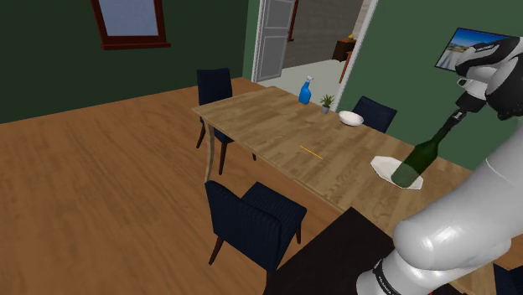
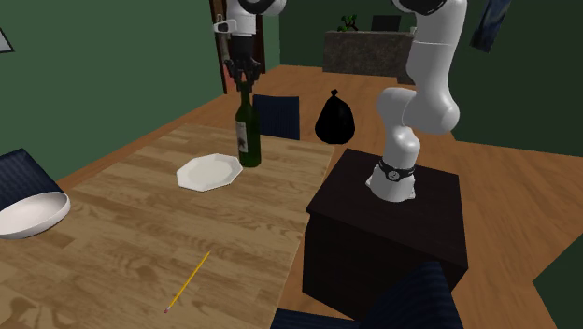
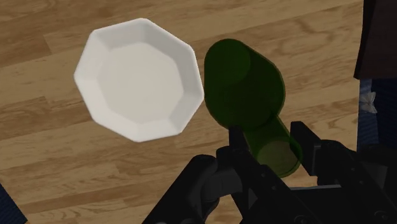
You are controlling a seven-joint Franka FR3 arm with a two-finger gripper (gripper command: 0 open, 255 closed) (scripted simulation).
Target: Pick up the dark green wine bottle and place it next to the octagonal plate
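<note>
Dark green wine bottle (image 2: 248, 135), clenched at the neck in my pincer (image 2: 245, 79), its base at the tabletop (image 2: 121, 243) just beside the white octagonal plate (image 2: 209, 173); whether it rests fully I cannot tell. To finish well, I should lower straight until it stands, then part the fingers gently, clear of the plate's rim. My arm (image 2: 430, 56) reaches out high, hand pointing down.
</note>
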